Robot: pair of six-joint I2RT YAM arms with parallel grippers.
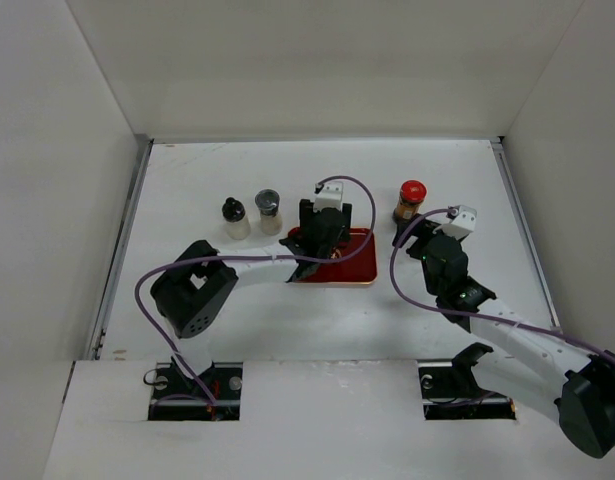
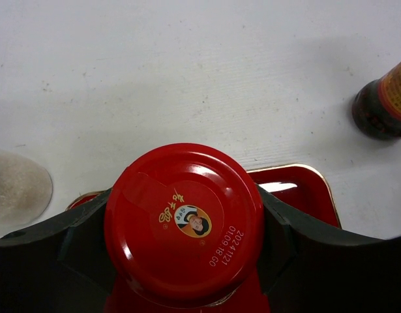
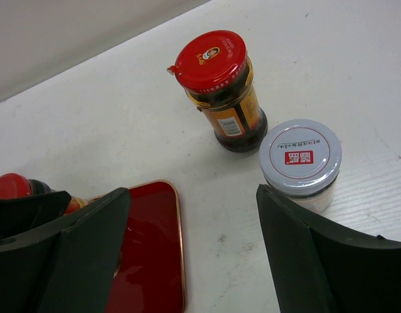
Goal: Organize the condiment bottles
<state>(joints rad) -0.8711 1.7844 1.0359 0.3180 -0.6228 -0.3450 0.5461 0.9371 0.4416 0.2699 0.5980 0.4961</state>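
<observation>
My left gripper is shut on a red-capped jar over the back part of the flat red tray. The second red-capped bottle stands on the table right of the tray and shows in the right wrist view. A grey-capped jar stands just in front of it, beside my right finger. My right gripper is open and empty, well above the table between the tray's right edge and that jar. A black-capped bottle and a silver-capped bottle stand left of the tray.
White walls close in the table on the left, back and right. The tray's gold-edged corner shows past the held jar. A pale bottle body is at the left edge of the left wrist view.
</observation>
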